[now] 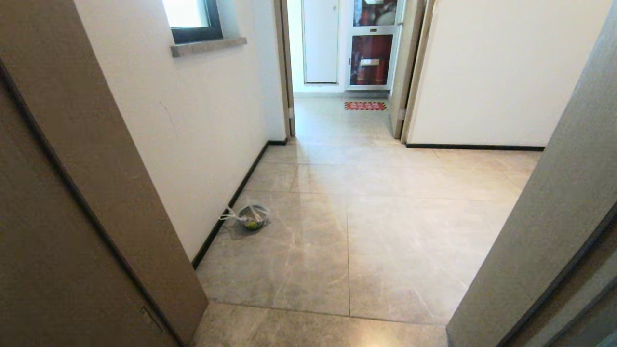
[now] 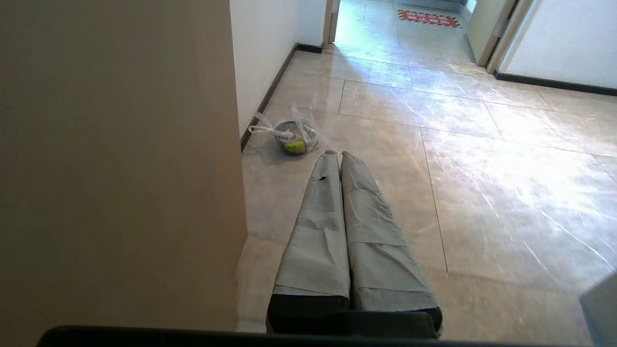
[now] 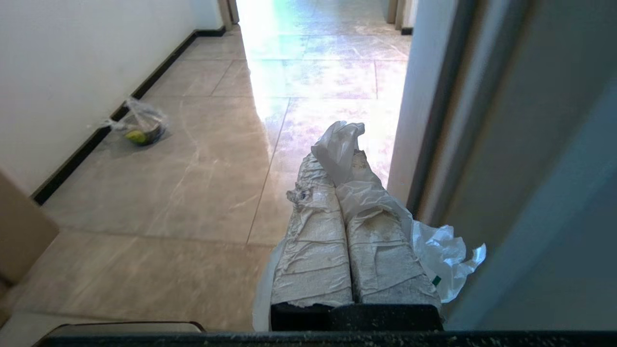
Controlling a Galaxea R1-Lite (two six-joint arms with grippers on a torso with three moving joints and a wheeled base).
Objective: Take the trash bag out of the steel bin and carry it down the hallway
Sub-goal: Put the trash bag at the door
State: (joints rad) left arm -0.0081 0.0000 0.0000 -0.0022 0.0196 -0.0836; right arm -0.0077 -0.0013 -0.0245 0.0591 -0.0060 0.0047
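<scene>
One thin white translucent trash bag [image 3: 366,193] is pinched in the closed right gripper [image 3: 344,154], the left gripper [image 2: 337,155] is closed and empty, above one glossy beige-tiled hallway [image 1: 385,217].

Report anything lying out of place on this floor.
A small clear bag holding a bowl and something green sits loose on the floor tiles beside the left wall's baseboard. The right pincer is shut on the white trash bag.
</scene>
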